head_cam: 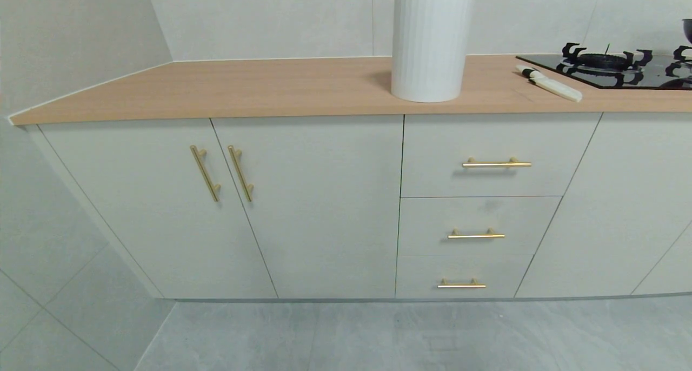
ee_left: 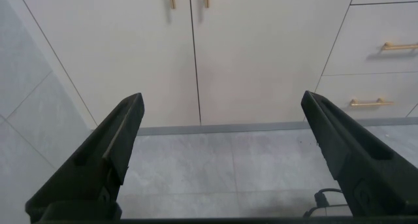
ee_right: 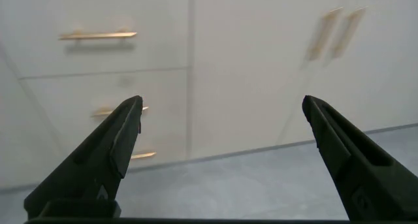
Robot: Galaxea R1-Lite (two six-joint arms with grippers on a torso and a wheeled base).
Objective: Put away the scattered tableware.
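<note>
At left gripper [ee_left: 222, 100]: spread wide, empty, low over the floor [ee_left: 228, 165], facing the doors [ee_left: 261, 48]. At right gripper [ee_right: 222, 103]: likewise spread wide, nothing held, facing the drawers [ee_right: 98, 61]. Up on the counter [head_cam: 243, 90]: a knife [head_cam: 549, 83] (white, lying flat) just beside the hob [head_cam: 611, 71], near a ribbed white pot [head_cam: 430, 41] standing upright. Well apart from both grippers.

Left gripper [ee_left: 222, 103] and right gripper [ee_right: 222, 106] both hang low, fingers spread wide, holding nothing.
</note>
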